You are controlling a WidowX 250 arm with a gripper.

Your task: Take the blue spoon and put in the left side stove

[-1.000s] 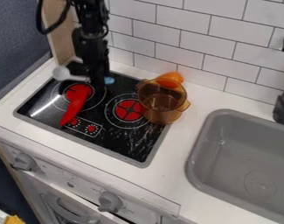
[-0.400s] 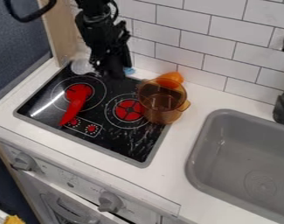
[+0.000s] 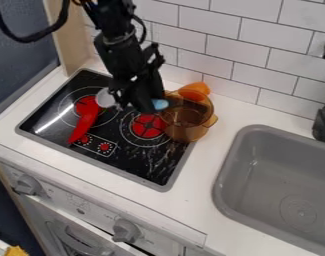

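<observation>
Seen from my remote station: the black gripper (image 3: pixel 144 106) hangs over the rear half of the stove (image 3: pixel 124 166), between the left burner (image 3: pixel 110 119) and the amber pot (image 3: pixel 186 131). Its fingers are closed in a pinch on the middle of the blue spoon (image 3: pixel 160 104), which I hold crosswise; the blue end projects to the right, near the pot's rim, and the pale round end (image 3: pixel 106 98) projects to the left, over the right part of the left burner. I cannot tell how high the spoon is above the glass. A curved red toy (image 3: pixel 86 121) lies from the left burner toward the stove's front edge, its narrow tip beside the printed controls (image 3: pixel 94 143). The pot, which is see-through, stands at the stove's right edge, overlapping the right burner (image 3: pixel 146 126) in this view; an orange object (image 3: pixel 197 88) is behind it. To the right, the grey sink (image 3: pixel 235 172) is set into the white counter (image 3: pixel 211 165).
</observation>
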